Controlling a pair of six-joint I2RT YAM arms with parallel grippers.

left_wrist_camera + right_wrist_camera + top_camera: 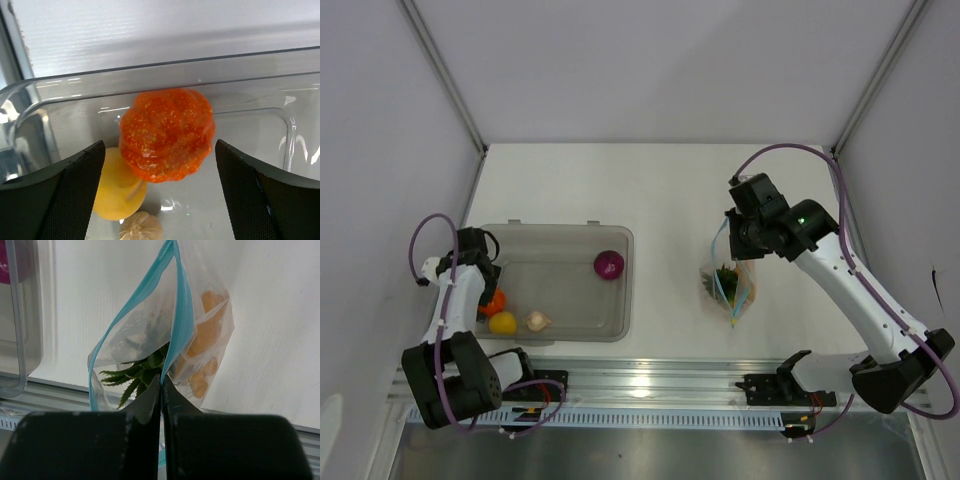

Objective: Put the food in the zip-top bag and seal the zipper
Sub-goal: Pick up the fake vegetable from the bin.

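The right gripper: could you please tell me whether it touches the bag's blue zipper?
Touching. The right wrist view shows the blue zipper running down into the pinch of the shut right gripper.

Translucent grey plastic tub [560, 228], left on the white desk [660, 190], holds a round purple toy onion [608, 265]; clear crinkly zip-top bag [732, 290] to its right.

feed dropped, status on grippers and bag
Left gripper open astride orange fruit in tub. Right gripper shut on zipper, bag mouth open. Lemon close beside fruit.
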